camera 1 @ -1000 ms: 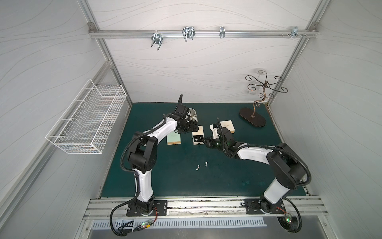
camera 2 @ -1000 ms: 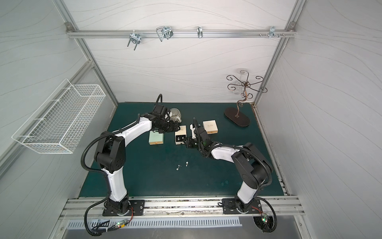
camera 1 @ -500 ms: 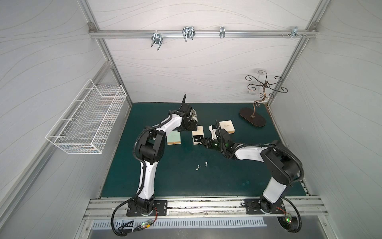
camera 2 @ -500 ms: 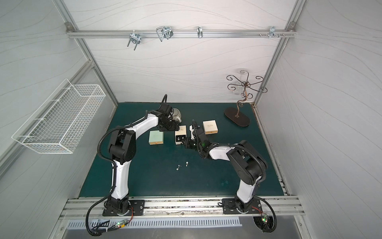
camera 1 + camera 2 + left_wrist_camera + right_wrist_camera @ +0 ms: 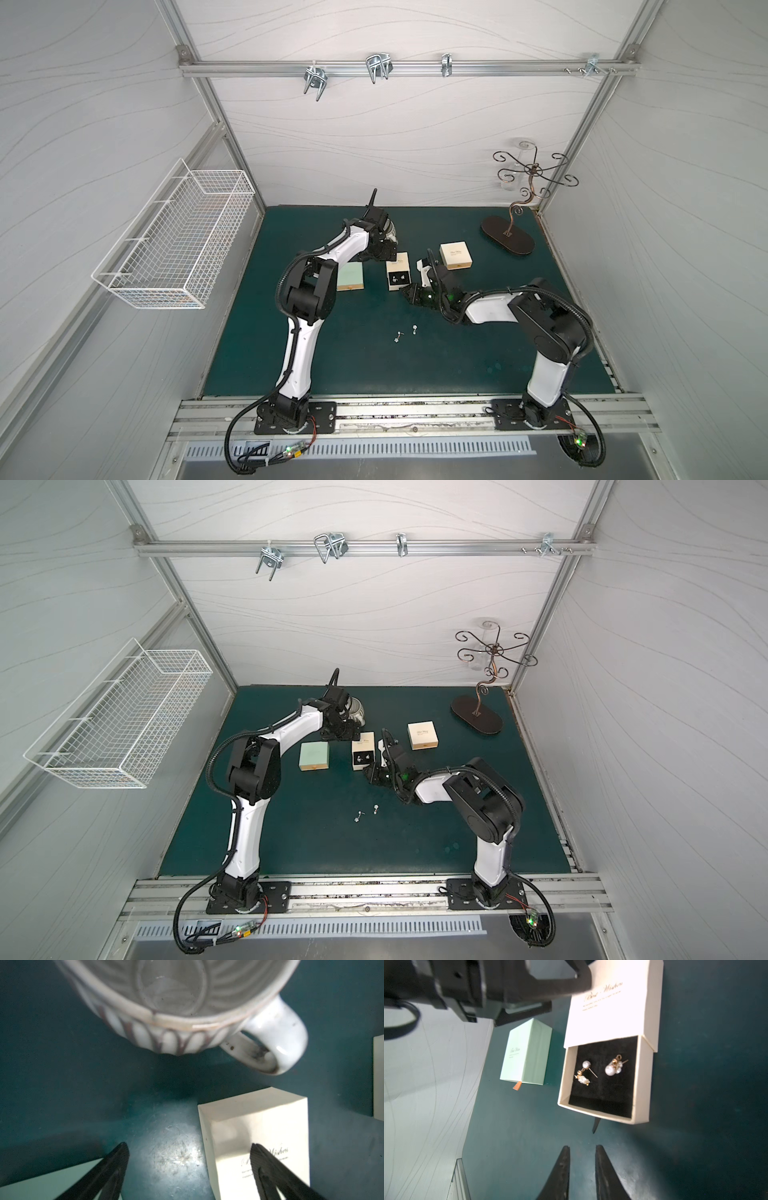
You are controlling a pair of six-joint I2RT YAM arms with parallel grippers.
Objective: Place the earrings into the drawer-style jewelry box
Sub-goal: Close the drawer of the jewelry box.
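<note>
The cream drawer-style jewelry box (image 5: pixel 397 264) (image 5: pixel 614 1012) stands mid-mat with its black-lined drawer (image 5: pixel 638 1084) pulled out. Two pearl earrings (image 5: pixel 584 1072) (image 5: pixel 613 1066) lie in the drawer. Two more small silvery earrings (image 5: pixel 399 336) (image 5: pixel 414 329) lie loose on the mat nearer the front. My right gripper (image 5: pixel 582 1148) (image 5: pixel 406 292) hovers just in front of the drawer's black pull tab (image 5: pixel 596 1125), open a narrow gap with nothing between its fingers. My left gripper (image 5: pixel 190 1147) (image 5: pixel 384 255) is open wide, one finger over the box's sleeve (image 5: pixel 255 1126), beside the mug.
A white ribbed mug (image 5: pixel 176 1001) (image 5: pixel 390 232) stands behind the left gripper. A mint box (image 5: pixel 350 277) (image 5: pixel 527 1053) lies left of the cream one, a second closed cream box (image 5: pixel 456 255) right of it. A metal jewelry stand (image 5: pixel 509 237) is at back right; a wire basket (image 5: pixel 174 241) hangs on the left wall.
The left arm's elbow has swung up and inward while its gripper stays by the mug. The right arm has folded slightly, with its gripper still in front of the open drawer.
</note>
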